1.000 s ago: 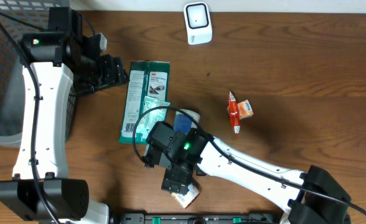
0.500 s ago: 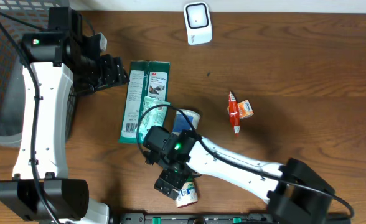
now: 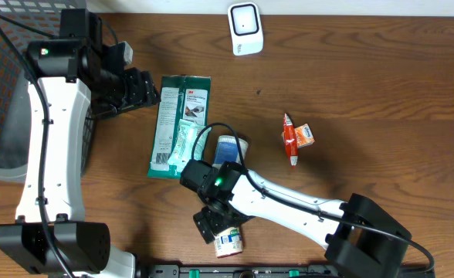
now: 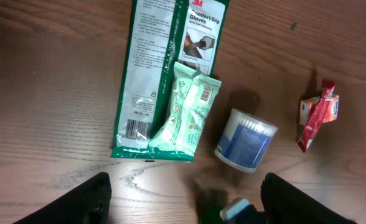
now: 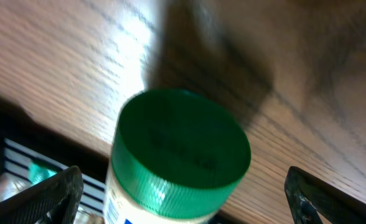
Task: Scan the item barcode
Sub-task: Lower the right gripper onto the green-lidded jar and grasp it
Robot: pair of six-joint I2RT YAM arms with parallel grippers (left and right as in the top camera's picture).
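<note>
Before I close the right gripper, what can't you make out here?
- The bottle barcode: the right wrist view shows mostly its green lid, with the label cut off by the bottom edge; overhead, the right gripper overlaps it.
- The glove pack print: left wrist view, too small to read.
- The scanner face: overhead, too small.

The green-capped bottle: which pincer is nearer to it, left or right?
Right. The right pincer is at the bottle, open around it; the left pincer is far off, beside the basket.
</note>
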